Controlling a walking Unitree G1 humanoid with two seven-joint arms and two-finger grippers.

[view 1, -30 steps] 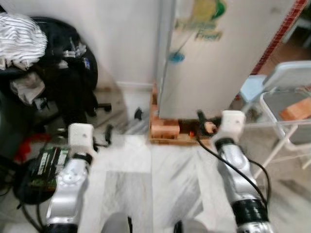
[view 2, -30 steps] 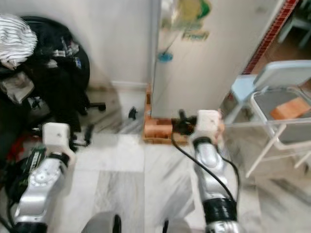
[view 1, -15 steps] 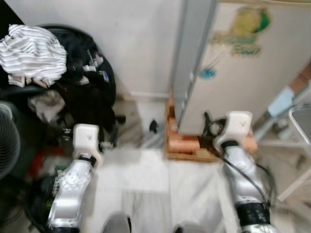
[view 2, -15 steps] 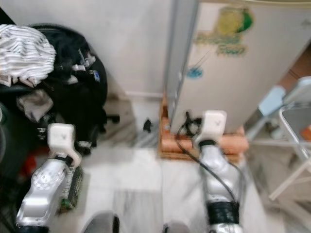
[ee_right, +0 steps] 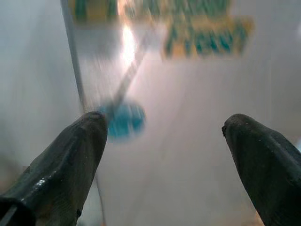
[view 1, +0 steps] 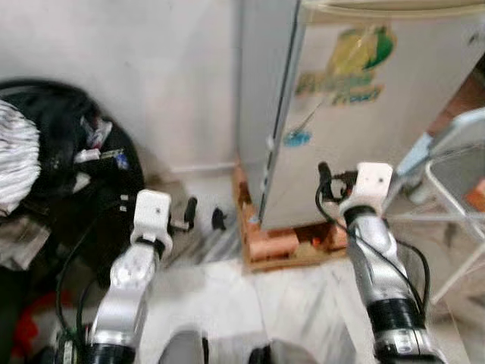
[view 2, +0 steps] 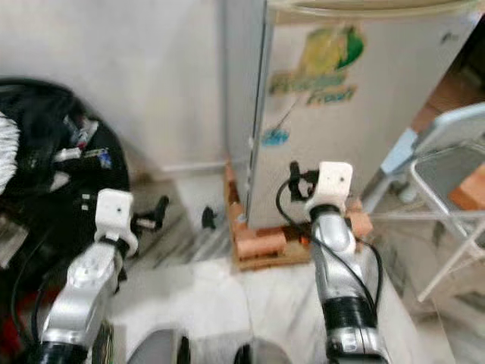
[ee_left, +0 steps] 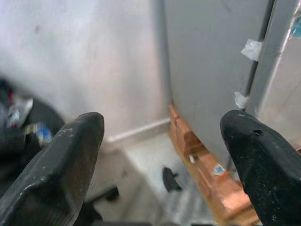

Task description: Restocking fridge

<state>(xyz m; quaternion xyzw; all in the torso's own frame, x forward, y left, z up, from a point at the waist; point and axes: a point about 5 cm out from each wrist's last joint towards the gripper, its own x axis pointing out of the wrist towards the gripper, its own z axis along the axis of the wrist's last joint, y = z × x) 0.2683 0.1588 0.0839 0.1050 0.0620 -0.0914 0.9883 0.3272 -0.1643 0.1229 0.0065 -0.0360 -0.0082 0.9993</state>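
Note:
A silver fridge (view 1: 356, 114) with a green and yellow sticker stands straight ahead, its door shut. It rests on bricks (view 1: 273, 244) and a wooden pallet. My right gripper (view 1: 326, 180) is held up close to the lower door, open and empty; in the right wrist view its fingers (ee_right: 70, 160) frame a blue sticker (ee_right: 123, 120) on the door. My left gripper (view 1: 189, 211) is open and empty too, low and to the left of the fridge. Its wrist view looks at the fridge's grey side (ee_left: 211, 70) and the wall.
A black office chair (view 1: 76, 182) piled with clothes, one striped (view 1: 15, 163), stands at the left. A white folding frame (view 1: 455, 159) stands at the right. A small black object (view 1: 217, 220) lies on the marble floor (view 1: 227, 296) by the bricks. A white wall (view 1: 151, 76) is behind.
The whole view has swung and the fridge looks nearer. Both arms are about as high as before; the right gripper is now before the door instead of the bricks.

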